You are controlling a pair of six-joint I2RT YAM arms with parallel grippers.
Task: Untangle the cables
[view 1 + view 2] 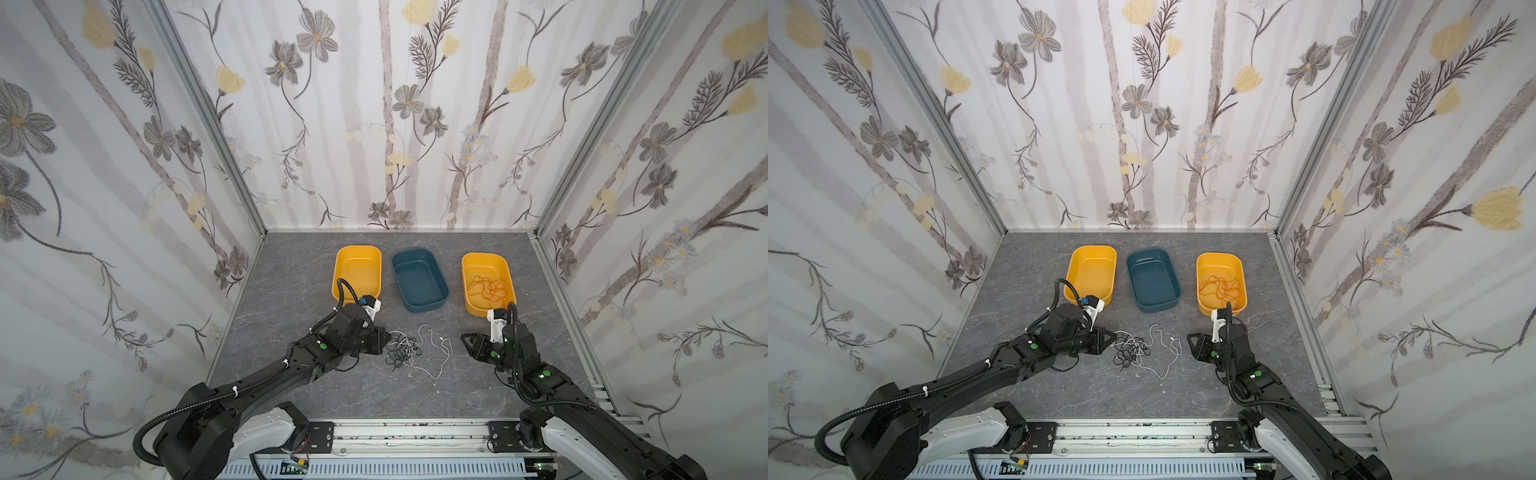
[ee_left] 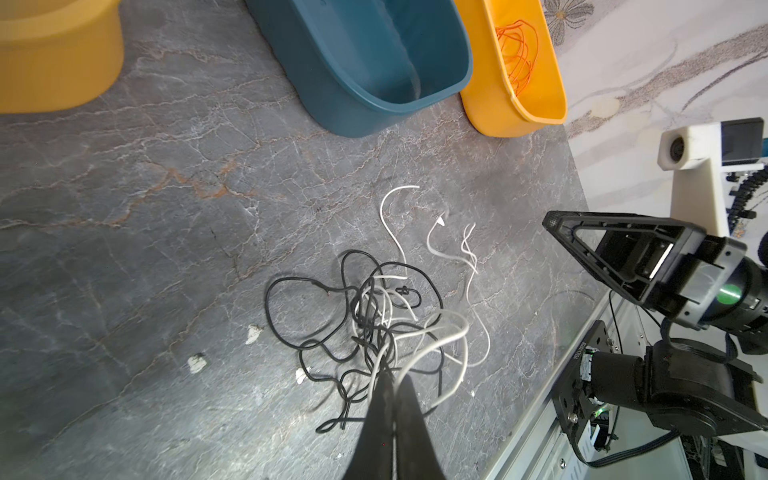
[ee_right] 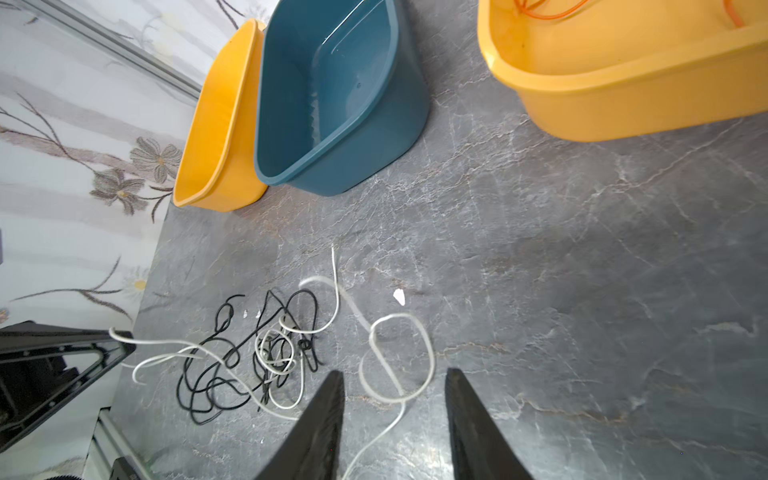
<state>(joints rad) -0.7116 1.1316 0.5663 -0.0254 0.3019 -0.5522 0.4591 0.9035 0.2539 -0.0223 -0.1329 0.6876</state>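
a grey marbled counter (image 1: 415,395) fills the floor between the flowered walls, and it shows in both top views

the left arm (image 1: 266,374) reaches in from the front left corner toward the middle of the counter, and the right arm (image 1: 552,382) comes in from the front right corner

three bins stand in a row toward the back edge of the counter: a yellow bin (image 1: 357,274) on the left, a blue bin (image 1: 419,282) in the middle and a second yellow bin (image 1: 484,254) on the right, which is set apart from the blue one

the left fingers (image 2: 386,399) are pressed together at the left side of the tangle (image 2: 370,328), with white strands running right into their tips, so they are gripping the white cable (image 3: 432,359)

the right fingers (image 3: 328,407) stand apart with nothing between them but a stretch of white cable lying flat on the counter, not pinched

the tangle lies around the middle of the counter, in front of the blue bin and between the two arms' tips, where the black cable (image 1: 397,355) is bunched in loops with the white one threaded through it, and the white cable trails off in loose curves toward the right arm

the orange cable (image 1: 488,289) lies by itself, coiled loosely inside the right yellow bin

a few small white flecks (image 2: 197,361) dot the counter beside the tangle
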